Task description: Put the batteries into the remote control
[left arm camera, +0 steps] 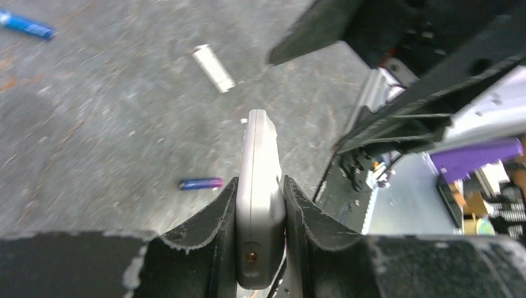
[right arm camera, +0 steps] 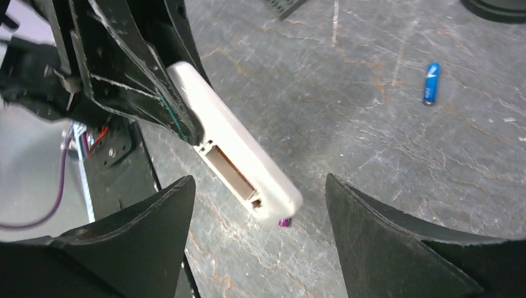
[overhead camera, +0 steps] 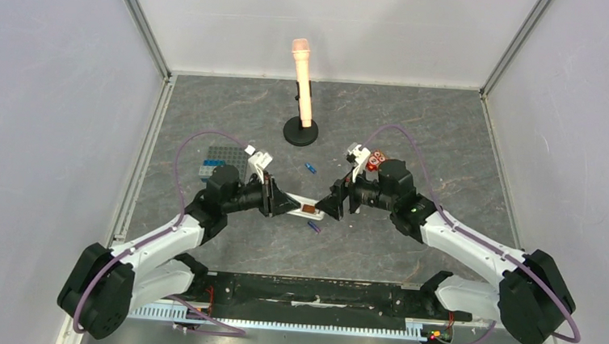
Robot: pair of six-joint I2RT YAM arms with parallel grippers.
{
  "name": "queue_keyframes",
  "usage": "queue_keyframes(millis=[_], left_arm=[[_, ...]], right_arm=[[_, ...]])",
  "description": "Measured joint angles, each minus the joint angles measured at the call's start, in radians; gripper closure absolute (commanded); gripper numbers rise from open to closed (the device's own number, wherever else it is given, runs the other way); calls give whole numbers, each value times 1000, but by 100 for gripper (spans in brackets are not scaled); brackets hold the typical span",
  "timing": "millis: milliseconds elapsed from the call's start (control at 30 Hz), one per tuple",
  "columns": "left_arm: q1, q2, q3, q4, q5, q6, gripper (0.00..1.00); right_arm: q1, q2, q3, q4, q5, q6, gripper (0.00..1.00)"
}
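Observation:
My left gripper (overhead camera: 283, 203) (left arm camera: 260, 180) is shut on the white remote control (overhead camera: 307, 210) (left arm camera: 259, 155) and holds it edge-up above the table. In the right wrist view the remote control (right arm camera: 236, 146) shows an open, empty battery slot (right arm camera: 228, 171). My right gripper (overhead camera: 333, 205) (right arm camera: 257, 180) is open at the remote's free end and holds nothing. One blue battery (overhead camera: 311, 168) (right arm camera: 431, 82) (left arm camera: 28, 26) lies farther back. A second battery (overhead camera: 313, 228) (left arm camera: 201, 183) lies below the remote, and only its purple tip (right arm camera: 285, 221) shows in the right wrist view.
A pink microphone-like post on a black round base (overhead camera: 300, 127) stands at the back. A grey studded plate with a blue brick (overhead camera: 225, 160) lies behind the left arm, a red block (overhead camera: 377, 161) behind the right. A small white piece (left arm camera: 213, 68) lies on the table.

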Motion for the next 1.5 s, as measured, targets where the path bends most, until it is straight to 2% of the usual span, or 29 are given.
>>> queue_keyframes(millis=[133,233,600,767,900,967,1000,1167,1333,1500], left_arm=[[-27,-34,-33,146,116,-7,98],[-52,-43,-34,198,180,-7,98],[-106,-45,4,170,275,-2,98],[-106,-66,36,134,282,0,96],[-108,-78,49,115,294,12,67],[-111,-89,51,108,296,18,56],[-111,-95,52,103,287,16,54],[-110,-110,53,169,199,-63,51],[-110,-113,23,366,78,-198,51],[-110,-123,-11,509,-37,-270,52]], right_arm=[[0,12,62,-116,-115,-99,21],[0,34,129,-209,-210,-158,21],[4,-5,127,-377,-433,-267,29],[35,20,127,-425,-473,-314,67],[47,40,128,-441,-496,-311,89],[47,40,128,-438,-515,-282,93],[47,40,128,-431,-521,-267,94],[48,16,106,-266,-516,-111,94],[48,-3,45,26,-481,145,94],[48,10,-25,324,-437,405,94]])
